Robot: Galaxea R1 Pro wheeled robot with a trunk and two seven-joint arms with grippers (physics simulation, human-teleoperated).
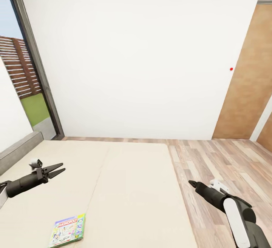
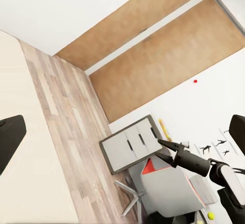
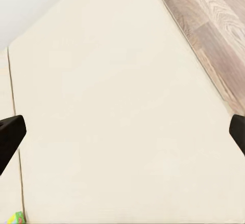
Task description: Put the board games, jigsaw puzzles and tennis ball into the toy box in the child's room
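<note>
Above the bed, open empty left end effector

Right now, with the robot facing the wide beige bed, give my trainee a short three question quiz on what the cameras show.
1. True or false: the green and yellow printed board game box lies flat on the beige mattress.
2. Which gripper is nearer that box: left gripper or right gripper?
3. Fill in: beside the bed, the floor is ____ planks.

Key: 1 true. 2 left. 3 wooden.
</note>
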